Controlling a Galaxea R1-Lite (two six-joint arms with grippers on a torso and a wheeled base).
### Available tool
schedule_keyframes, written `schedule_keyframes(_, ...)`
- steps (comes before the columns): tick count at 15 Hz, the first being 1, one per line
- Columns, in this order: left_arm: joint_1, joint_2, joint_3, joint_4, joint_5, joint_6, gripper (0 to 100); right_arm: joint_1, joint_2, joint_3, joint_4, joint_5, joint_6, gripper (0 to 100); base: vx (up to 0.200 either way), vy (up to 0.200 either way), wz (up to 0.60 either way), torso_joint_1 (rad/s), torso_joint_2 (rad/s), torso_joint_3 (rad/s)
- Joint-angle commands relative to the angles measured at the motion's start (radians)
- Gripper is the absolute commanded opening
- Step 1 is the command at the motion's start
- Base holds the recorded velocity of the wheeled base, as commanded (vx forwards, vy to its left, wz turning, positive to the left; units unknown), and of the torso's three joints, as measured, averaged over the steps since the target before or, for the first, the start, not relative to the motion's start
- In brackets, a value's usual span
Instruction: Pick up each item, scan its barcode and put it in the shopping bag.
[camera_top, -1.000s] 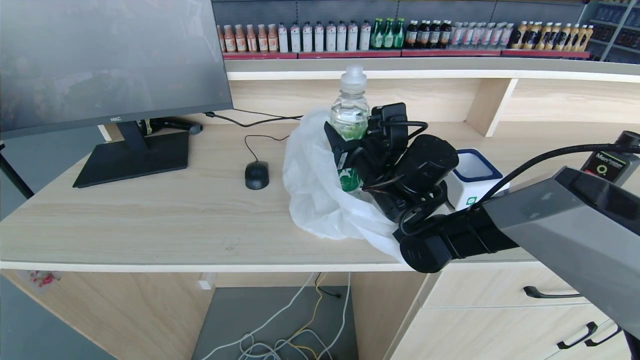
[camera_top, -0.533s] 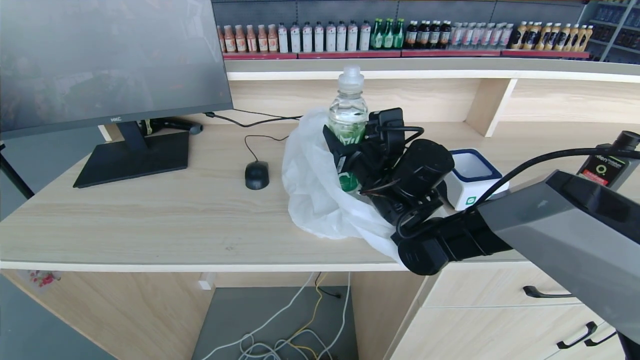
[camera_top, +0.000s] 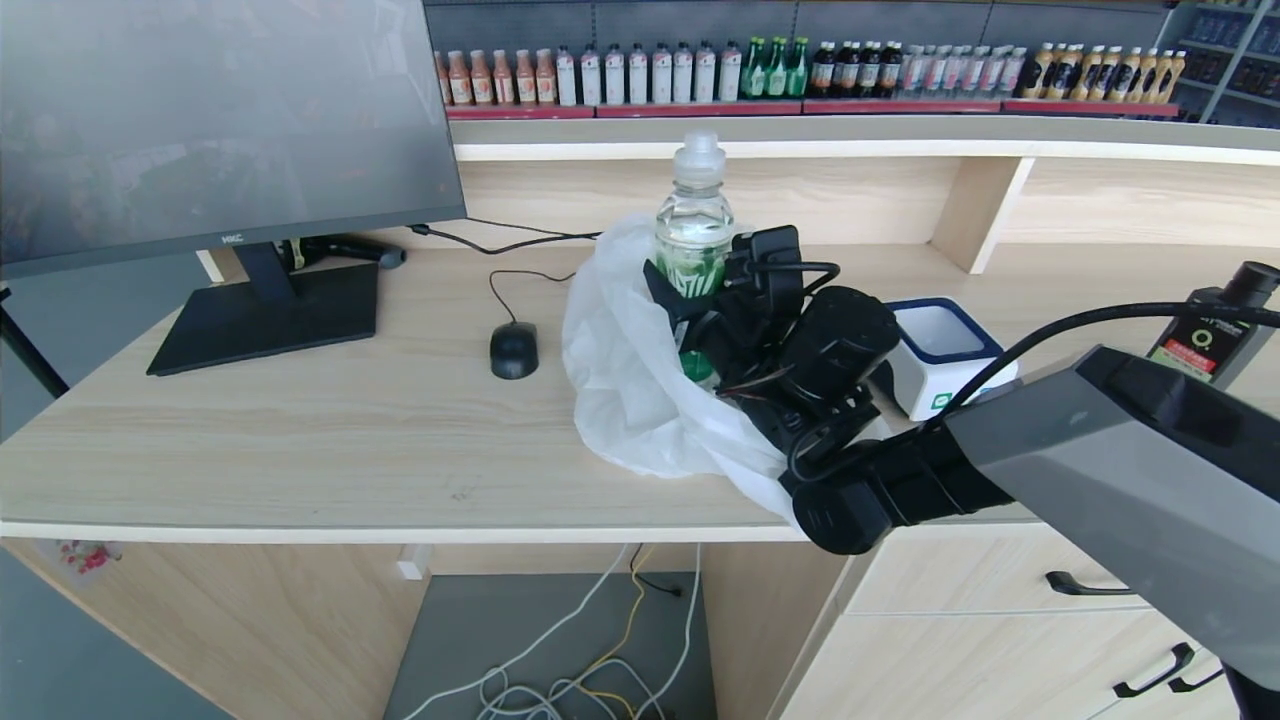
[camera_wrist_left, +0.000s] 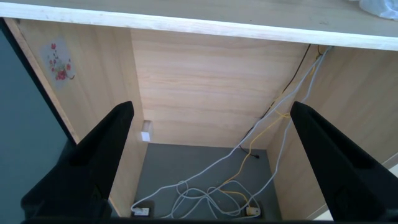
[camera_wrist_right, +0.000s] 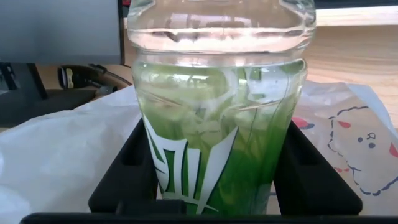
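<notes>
The right gripper (camera_top: 692, 292) is clamped on the bottle (camera_top: 690, 225), its fingers (camera_wrist_right: 127, 171) pressing the green label from both sides. The bottle stands upright, white cap on top, with its lower end down in the open mouth of the white bag (camera_top: 620, 370), which lies crumpled on the counter (camera_top: 300, 440). Just beside the bag, on the robot's right, sits the scanner (camera_top: 945, 350), and farther right a dark bottle (camera_top: 1205, 340). A mouse (camera_top: 513, 350) and a monitor (camera_top: 220, 120) are on the bag's left. The left gripper (camera_wrist_left: 211, 158) hangs higher than the counter edge with its fingers wide apart, holding nothing, cables (camera_wrist_left: 193, 190) on the floor beneath it
</notes>
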Motion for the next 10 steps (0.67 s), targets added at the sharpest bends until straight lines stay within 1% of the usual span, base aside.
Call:
schedule_keyframes(1,-0.001,0.0,0.0,0.0,0.0,0.0,100,0.002,0.002,0.0,-0.002,0.0,-0.001,0,0.0,0.0,0.0,0.0,0.0,0.0)
schedule_keyframes(7,-0.001,0.0,0.0,0.0,0.0,0.0,100,0.002,-0.002,0.0,0.001,-0.002,-0.001,0,0.0,0.0,0.0,0.0,0.0,0.0)
schedule_keyframes(8,-0.001,0.0,0.0,0.0,0.0,0.0,100,0.002,-0.002,0.002,0.0,-0.002,-0.001,100,0.0,0.0,0.0,0.0,0.0,0.0)
schedule_keyframes(10,-0.001,0.0,0.0,0.0,0.0,0.001,100,0.002,-0.002,0.0,-0.003,-0.002,0.0,100,0.0,0.0,0.0,0.0,0.0,0.0)
